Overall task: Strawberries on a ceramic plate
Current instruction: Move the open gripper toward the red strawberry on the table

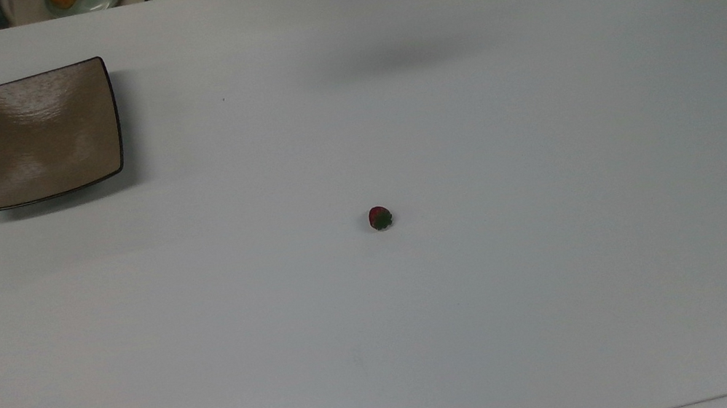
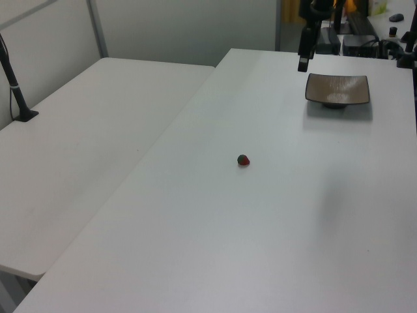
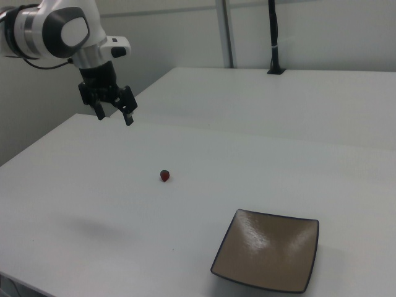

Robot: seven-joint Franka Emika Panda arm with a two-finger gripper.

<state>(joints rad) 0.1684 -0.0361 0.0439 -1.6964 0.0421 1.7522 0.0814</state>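
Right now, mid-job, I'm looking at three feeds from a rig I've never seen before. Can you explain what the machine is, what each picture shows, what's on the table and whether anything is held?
The machine is one white robot arm ending in a two-finger gripper. In the right view it hangs in the air above the white table, fingers apart, holding nothing.

The top view looks straight down on the table; the two dark fingertips poke in at its upper edge. The left view and right view look across the table from opposite sides.

Two things lie on the table. A tiny red strawberry with a green cap sits alone near the middle. A square tan-brown ceramic plate with a dark rim sits apart from it, at the top view's left, with nothing on it. The strawberry is not yet on the plate.
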